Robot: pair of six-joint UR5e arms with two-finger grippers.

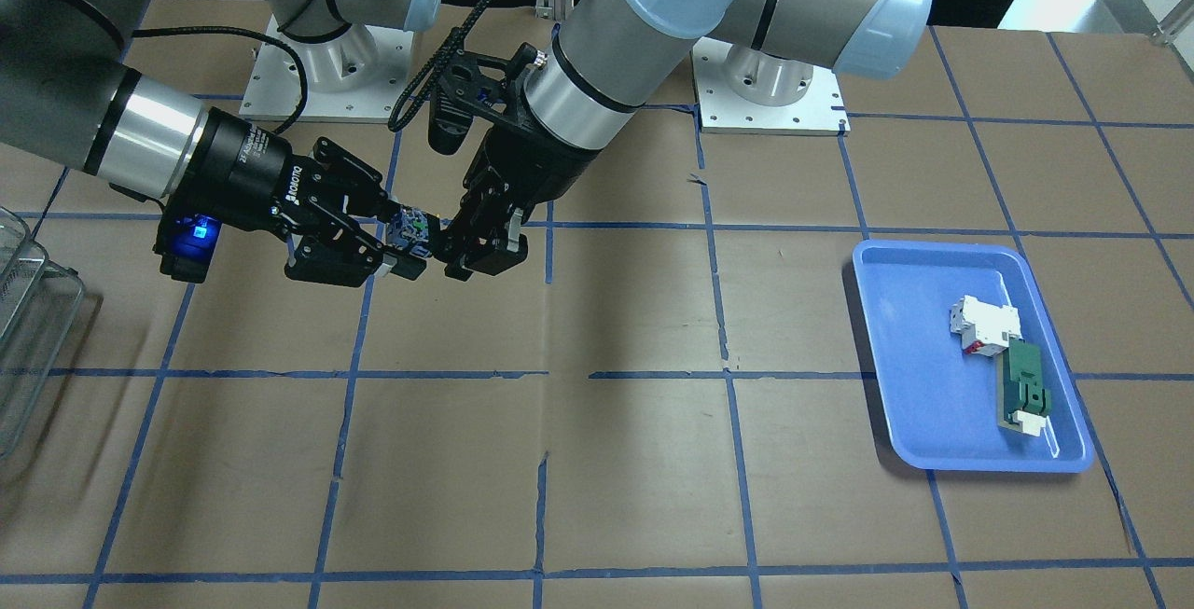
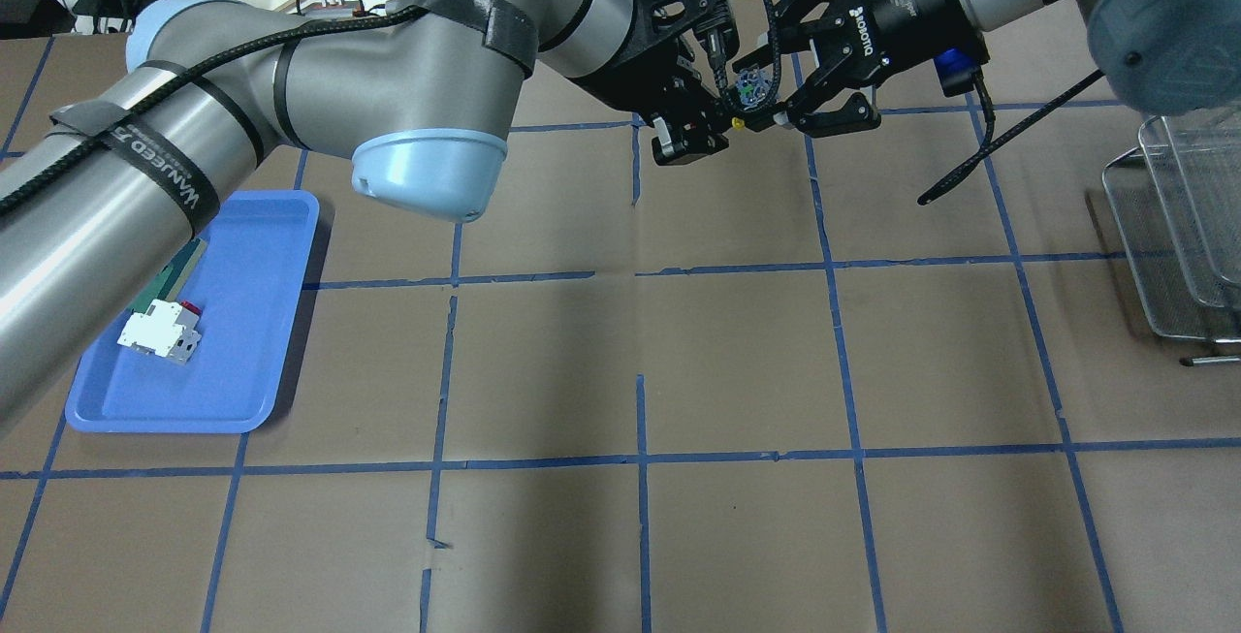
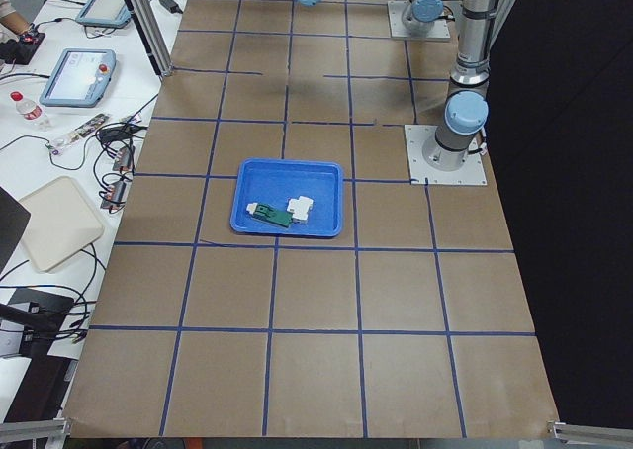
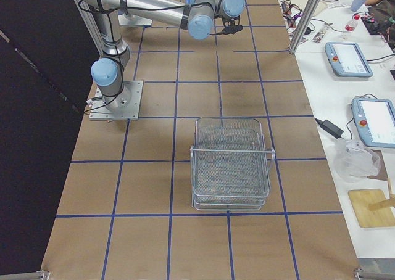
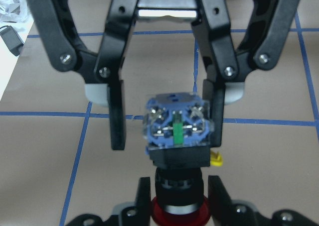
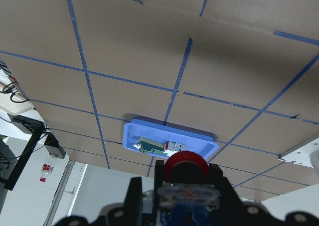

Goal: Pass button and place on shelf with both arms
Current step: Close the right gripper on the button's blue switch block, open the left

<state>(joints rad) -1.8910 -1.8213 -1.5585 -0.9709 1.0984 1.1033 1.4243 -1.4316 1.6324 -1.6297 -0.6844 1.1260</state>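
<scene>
The small button (image 5: 177, 129) has a round red mushroom cap, a black body and a clear blue terminal end with metal screws and one green strip. It hangs in the air above the table, between both grippers, well apart from the silvery wire-mesh shelf (image 4: 231, 163). The black left gripper (image 5: 179, 183) is clenched on its black neck, next to the red cap. The black right gripper (image 1: 396, 238) is released, with its fingers spread around the terminal end. The table (image 1: 634, 478) is covered with brown paper and a grid of blue tape. A blue plastic tray (image 1: 909, 357) holds a white block (image 1: 984, 320) and a green flat part (image 1: 1024, 385). White benches with tablets (image 4: 349, 59) stand beside the table.
</scene>
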